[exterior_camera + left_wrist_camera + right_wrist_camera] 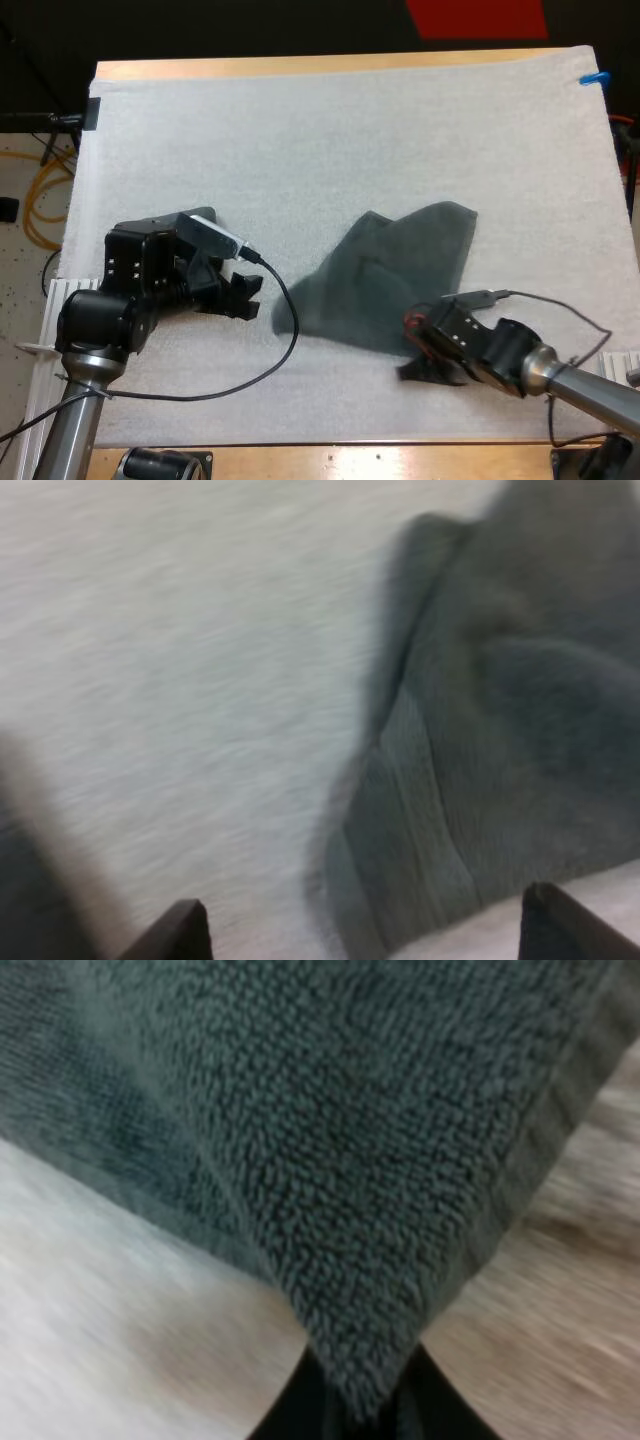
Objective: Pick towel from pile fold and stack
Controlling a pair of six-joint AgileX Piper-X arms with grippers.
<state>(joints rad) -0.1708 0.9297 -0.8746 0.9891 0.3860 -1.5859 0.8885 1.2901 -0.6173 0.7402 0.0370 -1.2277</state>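
Your right gripper (418, 348), low and right of centre in the high view, has its jaws pinched on the near corner of the dark towel (395, 275), a hold that looks meant for drawing the cloth flat. Your left gripper (250, 298), at middle left, stands wide open and holds nothing, just beside the towel's left tip, likely to take that second corner. The towel lies rumpled at centre right of the white mat (300, 140); you have open mat above and to the left, little toward the front edge.
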